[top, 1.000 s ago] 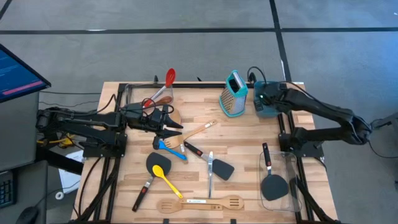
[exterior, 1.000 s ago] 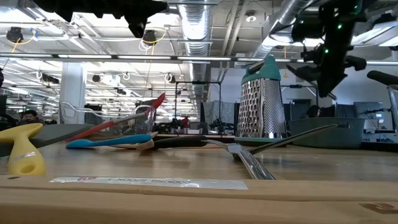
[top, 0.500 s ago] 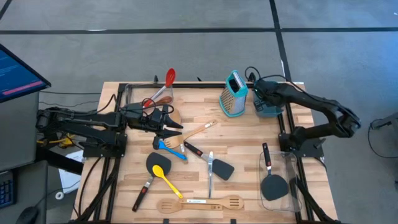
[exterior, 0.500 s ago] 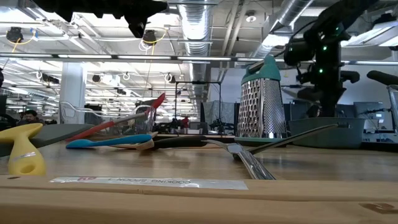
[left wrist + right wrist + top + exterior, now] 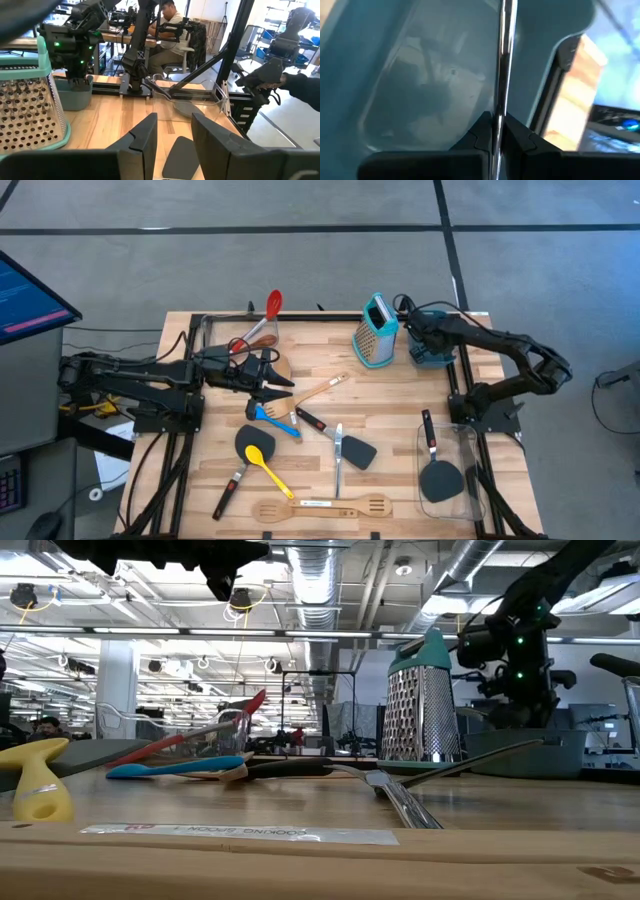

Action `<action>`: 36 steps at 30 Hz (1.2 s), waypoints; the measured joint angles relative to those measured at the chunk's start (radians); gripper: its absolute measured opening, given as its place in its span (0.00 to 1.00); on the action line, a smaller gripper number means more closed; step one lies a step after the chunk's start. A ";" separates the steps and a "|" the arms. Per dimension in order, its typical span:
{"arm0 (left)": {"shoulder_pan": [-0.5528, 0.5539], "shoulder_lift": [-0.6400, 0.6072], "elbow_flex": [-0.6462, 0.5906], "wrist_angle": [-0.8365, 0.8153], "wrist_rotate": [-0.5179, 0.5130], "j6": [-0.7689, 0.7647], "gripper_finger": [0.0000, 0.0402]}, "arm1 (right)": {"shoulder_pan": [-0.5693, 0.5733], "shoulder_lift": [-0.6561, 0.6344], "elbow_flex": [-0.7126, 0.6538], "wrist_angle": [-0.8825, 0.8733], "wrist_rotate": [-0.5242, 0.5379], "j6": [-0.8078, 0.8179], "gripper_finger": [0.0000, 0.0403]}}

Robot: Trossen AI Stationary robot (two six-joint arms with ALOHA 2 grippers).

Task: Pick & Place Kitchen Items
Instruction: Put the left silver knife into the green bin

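While your right gripper (image 5: 496, 131) clamps a metal utensil (image 5: 504, 55) over the teal bin (image 5: 432, 355), your left gripper (image 5: 172, 137) waits parted to the left of the grater (image 5: 376, 330).

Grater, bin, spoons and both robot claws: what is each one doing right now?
Grater: standing upright on the table.
Teal bin: upright, right gripper above it.
Right gripper: shut on a thin metal utensil over the bin.
Left gripper: fingers apart, holding nothing.
Yellow spoon: lying flat.
Wooden slotted spatula: lying flat.
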 joint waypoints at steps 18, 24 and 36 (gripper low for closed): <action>0.000 0.000 0.000 0.000 0.000 0.000 0.26 | -0.007 0.150 -0.001 -0.059 -0.058 0.030 0.16; 0.000 0.000 0.000 0.001 0.000 0.000 0.26 | -0.005 0.134 0.000 -0.054 -0.058 0.030 0.26; 0.000 0.000 0.000 0.001 0.000 0.000 0.26 | -0.005 -0.094 0.051 -0.055 -0.131 0.018 0.22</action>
